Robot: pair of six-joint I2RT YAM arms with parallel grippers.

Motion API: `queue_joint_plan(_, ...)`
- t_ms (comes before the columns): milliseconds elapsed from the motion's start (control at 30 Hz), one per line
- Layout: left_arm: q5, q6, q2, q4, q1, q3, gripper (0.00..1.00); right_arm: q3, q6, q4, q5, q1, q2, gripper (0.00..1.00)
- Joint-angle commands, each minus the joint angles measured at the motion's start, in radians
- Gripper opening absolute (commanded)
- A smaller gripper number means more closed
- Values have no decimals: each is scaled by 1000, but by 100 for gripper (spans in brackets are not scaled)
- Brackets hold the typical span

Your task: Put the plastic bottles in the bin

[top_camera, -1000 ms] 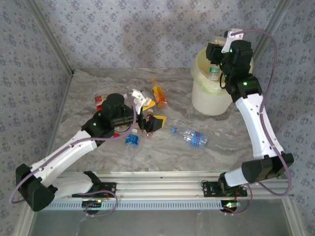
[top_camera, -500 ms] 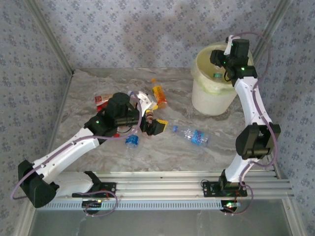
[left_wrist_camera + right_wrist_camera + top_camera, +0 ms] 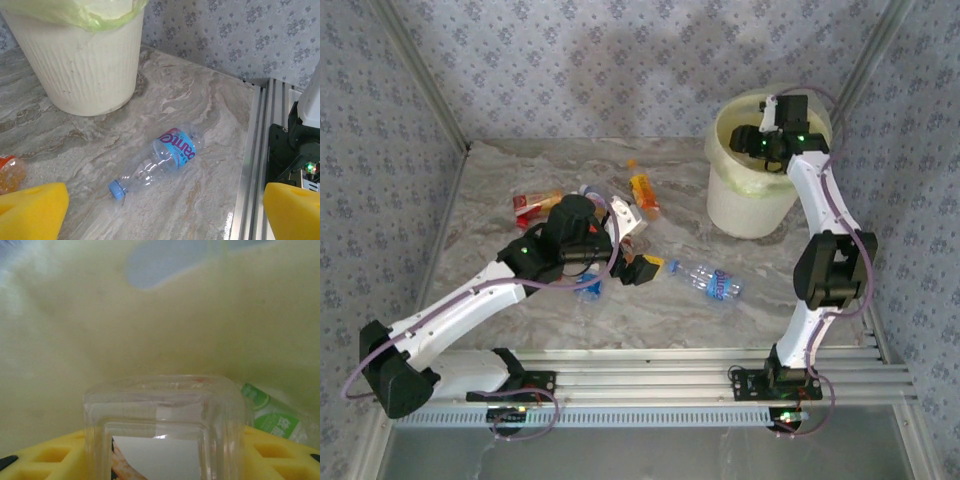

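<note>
Yellow pads of the right hand (image 3: 160, 455) are clamped on a clear square-based plastic bottle (image 3: 160, 410) at the mouth of the big white green-lined bin (image 3: 745, 205), far right on the marble counter (image 3: 650, 320). Its wrist view catches a green-labelled bottle (image 3: 272, 417) lying in the liner. The left hand (image 3: 162, 212) gapes wide and empty, near a clear blue-labelled bottle (image 3: 167, 155) lying flat.

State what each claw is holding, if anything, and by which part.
The right claw grips a clear bottle across its body, inside the bin. The left claw is open and empty.
</note>
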Motion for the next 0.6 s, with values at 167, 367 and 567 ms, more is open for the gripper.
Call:
queue_joint_plan(167,-28,53,-15,21,-8,4,100,39,31,-123,-26,-1,13,67)
queue_joint_plan(367,-99,97,-28,37,-4,-32,100,20,43,-126,8,-1,-25,76)
queue_joint_plan(567,-107,95,-33,49,13,-42,99,28,40,-130,43,4,-74,83)
